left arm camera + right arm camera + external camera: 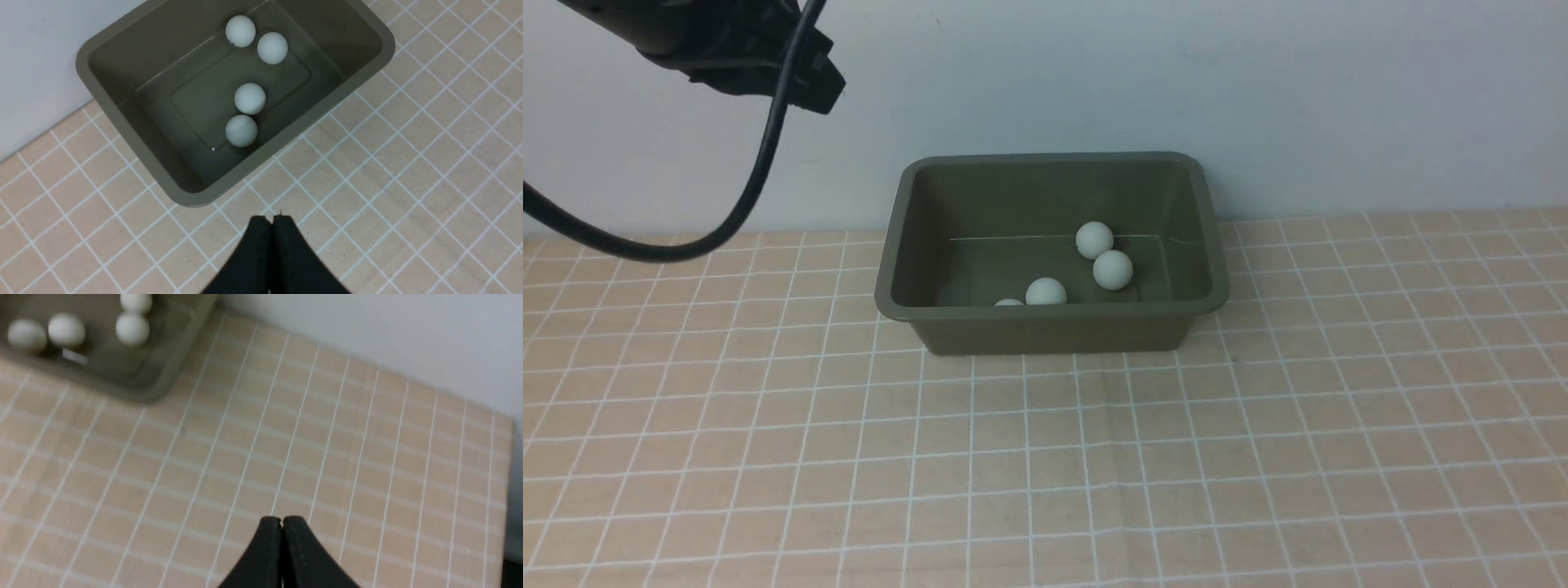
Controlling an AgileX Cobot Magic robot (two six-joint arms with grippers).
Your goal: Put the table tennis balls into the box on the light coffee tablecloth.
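Front view is where I'd start, says the first onlooker. What is that box (1045,333) standing on?

A peach-tan tablecloth (1045,465), answers the second, ruled in thin white lines that make small squares all over. It lies flat, with faint creases on the near side of the box. Behind the box rises a plain, pale grey-blue wall (1298,98). The box's far side sits close to it, but I cannot tell whether they touch.

And the table tennis balls (1112,269)?

All four are inside the olive-green box. The left wrist view shows the whole floor of the box (327,24). Two balls sit side by side toward its wall side, and two more sit side by side toward its near long rim.

What about the grippers?

The left gripper (271,219) hangs over the tablecloth (408,183) just off the box's near rim, jaws pressed together with nothing between them. From the front only the left arm (727,49) and its black cable (768,139) show, high up and to the left of the box. The right wrist view is blurred, but the right gripper (282,520) is likewise closed and empty. It is over the tablecloth (286,437), well apart from the box (102,371). The cloth's edge shows there too, far from the box, against the same wall (367,335).
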